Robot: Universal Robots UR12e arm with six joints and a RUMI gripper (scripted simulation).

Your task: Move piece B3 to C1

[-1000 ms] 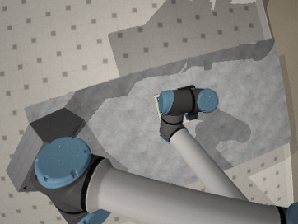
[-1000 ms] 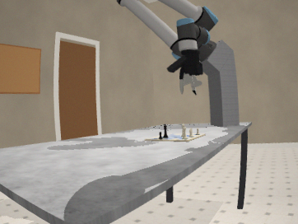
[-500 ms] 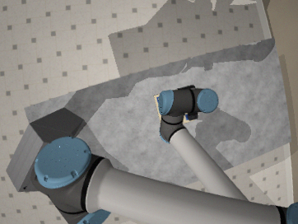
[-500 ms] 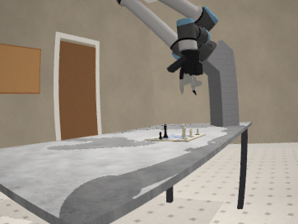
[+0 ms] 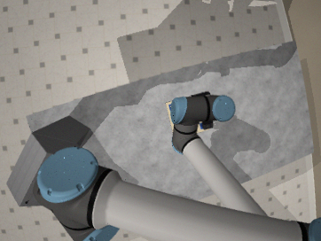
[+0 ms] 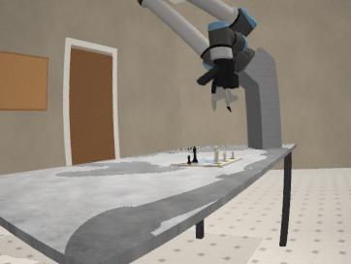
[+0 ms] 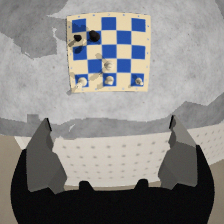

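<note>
A small blue-and-cream chessboard [image 7: 122,89] [image 6: 203,165] lies on the grey table [image 6: 121,194] [image 7: 30,60]. In the wrist view two black pieces, one [image 7: 77,38] and another [image 7: 93,35], stand at its far left. A lone white piece [image 7: 106,65] stands near the middle, and three white pieces [image 7: 81,80] [image 7: 109,79] [image 7: 138,80] stand along the near edge. The edge letters are too small to read. My gripper [image 7: 110,118] [image 6: 221,101] is open and empty, high above the board. In the top view the wrist hides nearly all of the board [image 5: 168,106].
The arm's grey pedestal [image 6: 262,97] [image 5: 53,133] stands at the table's end behind the board. A brown door [image 6: 92,107] and a notice board [image 6: 21,80] are on the back wall. The table edge [image 7: 115,131] runs below the board in the wrist view.
</note>
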